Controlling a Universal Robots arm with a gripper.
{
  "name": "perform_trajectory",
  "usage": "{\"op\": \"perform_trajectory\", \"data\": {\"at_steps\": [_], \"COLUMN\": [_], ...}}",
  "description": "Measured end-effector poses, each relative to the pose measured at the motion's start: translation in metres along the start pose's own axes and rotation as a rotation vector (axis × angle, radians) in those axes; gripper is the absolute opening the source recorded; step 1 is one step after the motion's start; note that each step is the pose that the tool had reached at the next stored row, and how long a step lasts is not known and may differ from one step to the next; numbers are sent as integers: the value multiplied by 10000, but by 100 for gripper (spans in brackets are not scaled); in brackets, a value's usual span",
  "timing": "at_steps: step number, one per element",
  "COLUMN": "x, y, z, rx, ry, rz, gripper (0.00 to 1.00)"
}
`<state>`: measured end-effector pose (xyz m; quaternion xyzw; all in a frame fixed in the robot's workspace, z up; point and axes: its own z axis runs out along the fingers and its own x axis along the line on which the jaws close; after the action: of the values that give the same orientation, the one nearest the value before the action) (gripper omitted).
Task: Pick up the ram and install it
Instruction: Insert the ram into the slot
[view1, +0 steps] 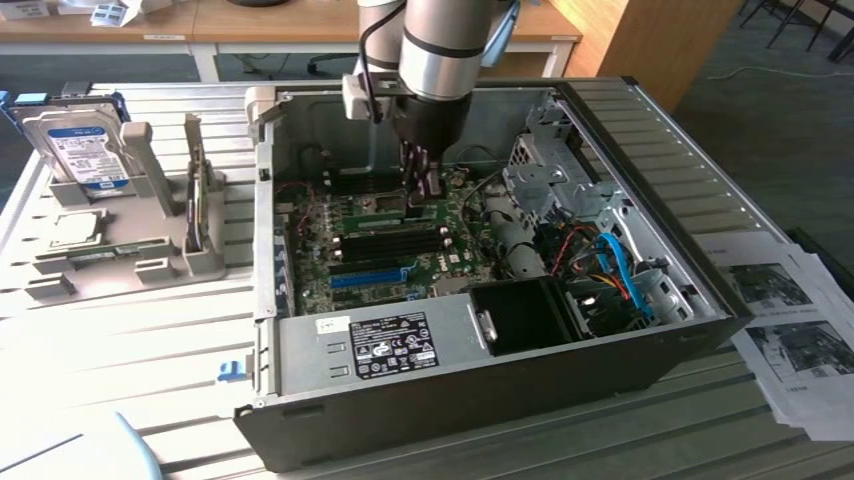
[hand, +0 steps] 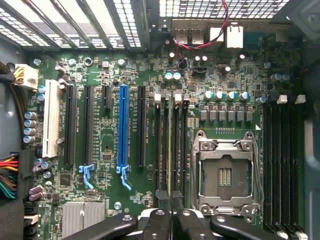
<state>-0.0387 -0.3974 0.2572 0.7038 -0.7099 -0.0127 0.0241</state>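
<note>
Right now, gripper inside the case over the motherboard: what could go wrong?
1. The thin green ram stick, edge-on in the black gripper, is among close-set black memory slots; a small offset could jam it on a slot wall.
2. The silver open CPU socket lies right beside; a slip could hit it.

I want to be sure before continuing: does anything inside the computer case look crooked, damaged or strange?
Nothing looks damaged or crooked. The ram in the gripper runs straight along the memory slots. Only the processor socket is bare, with no cooler on it.
</note>
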Motion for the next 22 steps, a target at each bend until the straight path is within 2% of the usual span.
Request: {"op": "perform_trajectory", "data": {"at_steps": [22], "x": [89], "y": [0], "z": [2], "rx": [0], "ry": [0], "rz": [2], "gripper": [11]}}
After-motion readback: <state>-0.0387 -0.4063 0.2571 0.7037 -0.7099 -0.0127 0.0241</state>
